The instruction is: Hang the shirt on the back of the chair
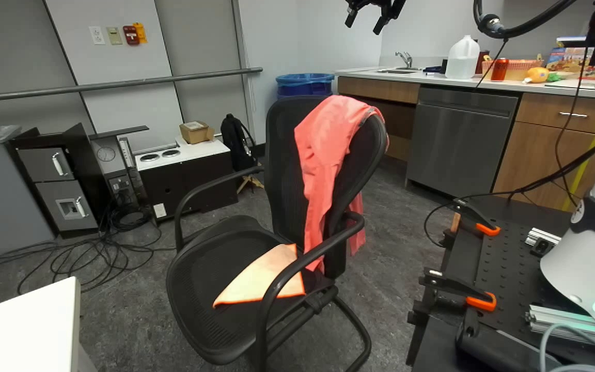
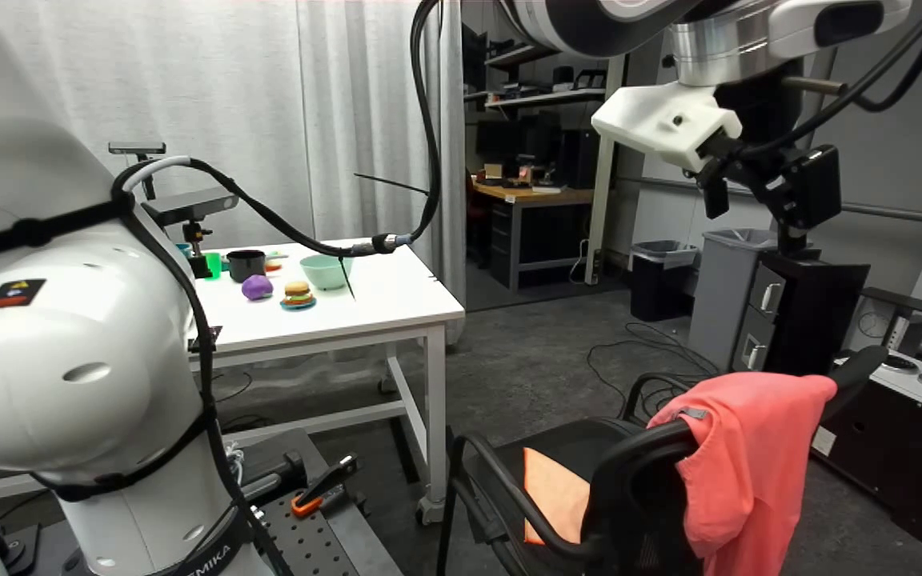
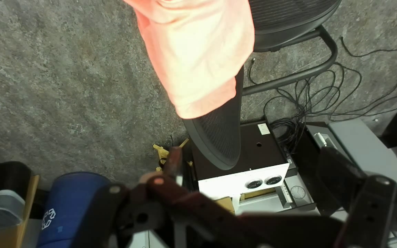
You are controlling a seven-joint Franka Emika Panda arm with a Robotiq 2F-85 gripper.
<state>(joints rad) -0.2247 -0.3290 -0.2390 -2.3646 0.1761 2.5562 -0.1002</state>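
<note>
The salmon-red shirt (image 1: 323, 144) hangs draped over the top of the black chair's (image 1: 284, 160) backrest, with cloth falling down the front and behind. An exterior view also shows the shirt (image 2: 757, 456) over the top edge of the chair (image 2: 629, 488). In the wrist view the shirt (image 3: 198, 58) looks bright and lies over the backrest (image 3: 224, 134). My gripper (image 1: 364, 23) is above the chair, apart from the shirt. It also shows in an exterior view (image 2: 753, 220). In the wrist view the gripper's (image 3: 255, 165) fingers are spread wide with nothing between them.
A flat orange-tan cloth (image 1: 266, 274) lies on the chair seat. The robot's black table (image 1: 504, 258) stands beside the chair. A white table (image 2: 333, 320) holds a bowl and toys. A toy stove (image 1: 189, 155), cables (image 1: 106, 258) and a blue bin (image 1: 305, 82) stand or lie behind.
</note>
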